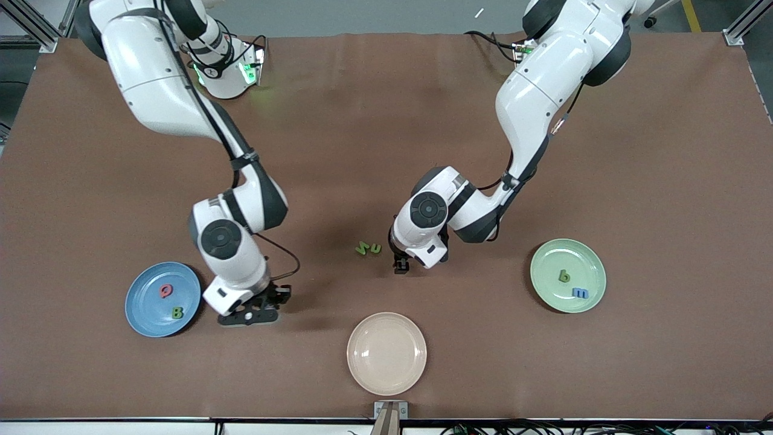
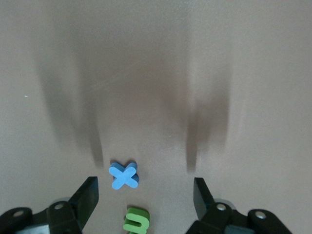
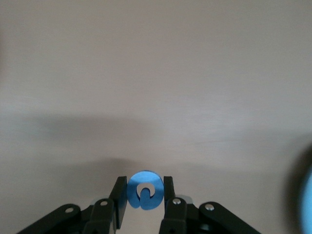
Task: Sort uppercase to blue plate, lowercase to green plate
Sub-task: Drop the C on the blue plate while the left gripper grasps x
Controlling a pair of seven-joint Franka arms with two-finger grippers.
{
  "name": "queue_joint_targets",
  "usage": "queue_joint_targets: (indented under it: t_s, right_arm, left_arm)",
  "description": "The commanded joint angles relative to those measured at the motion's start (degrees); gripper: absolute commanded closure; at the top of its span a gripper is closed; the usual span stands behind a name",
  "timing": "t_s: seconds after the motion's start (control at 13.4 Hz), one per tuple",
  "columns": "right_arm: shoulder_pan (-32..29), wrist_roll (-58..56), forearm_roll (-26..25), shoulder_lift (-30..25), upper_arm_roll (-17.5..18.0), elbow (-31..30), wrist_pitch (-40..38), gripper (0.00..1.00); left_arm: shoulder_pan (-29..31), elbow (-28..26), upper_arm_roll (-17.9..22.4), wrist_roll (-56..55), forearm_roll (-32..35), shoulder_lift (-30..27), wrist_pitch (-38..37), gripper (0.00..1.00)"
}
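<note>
On the blue plate (image 1: pixel 140 297) lie the Q (image 1: pixel 166 292) and B (image 1: pixel 177 312). Just beside it, my right fingers (image 3: pixel 145 194) are clamped on a blue letter (image 3: pixel 144 190). My left fingers (image 2: pixel 146 197) are spread wide above the x (image 2: pixel 124 176), with the green n (image 2: pixel 136 220) close by. The b (image 1: pixel 564 276) and m (image 1: pixel 580 292) sit on the green plate (image 1: pixel 589 258).

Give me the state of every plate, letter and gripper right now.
Blue plate: holds Q and B.
Green plate: holds b and m.
Beige plate: empty.
Left gripper: open, over the x.
Right gripper: shut on a blue letter.
Two green letters: loose on the table.
</note>
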Motion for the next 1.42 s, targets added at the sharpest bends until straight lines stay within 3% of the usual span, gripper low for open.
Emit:
queue_joint_targets:
  t_s: [0.0,0.3,0.52,0.75,0.97,1.2,1.35]
  right_arm:
    - [-5.45,-9.09,0.72,-2.79,1.54,-2.19,-3.38,0.92]
    - [-13.62,-24.20,0.72,-2.80,1.54,-2.89,-7.35,0.90]
    - [-16.54,-29.15,0.81,-2.36,1.54,-5.79,-7.00,0.88]
    - [-16.80,-29.51,0.72,-1.75,1.45,-6.50,-6.56,0.74]
    - [-16.63,-29.51,0.55,-1.48,1.36,-6.32,-6.47,0.25]
    - [-16.19,-29.51,0.46,-1.57,1.45,-5.79,-6.56,0.15]
    - [-16.45,-31.61,0.72,-1.74,5.21,-5.79,-6.73,0.15]
  left_arm:
    - [-0.56,0.15,0.29,-0.70,-0.76,0.78,0.92,0.15]
    - [-1.52,-0.11,0.29,-2.98,-0.50,0.69,0.92,0.15]
    - [-2.23,-0.55,0.38,-3.95,-0.06,0.43,0.84,0.17]
    - [-2.23,-1.16,0.38,-3.95,0.21,0.43,0.92,0.22]
    - [-2.23,-1.60,0.47,-3.95,0.29,0.34,0.92,0.24]
    - [-1.97,-3.00,0.56,-3.87,0.90,0.25,1.97,0.33]
    - [-1.27,-5.02,0.56,-3.87,2.22,-0.27,2.16,0.41]
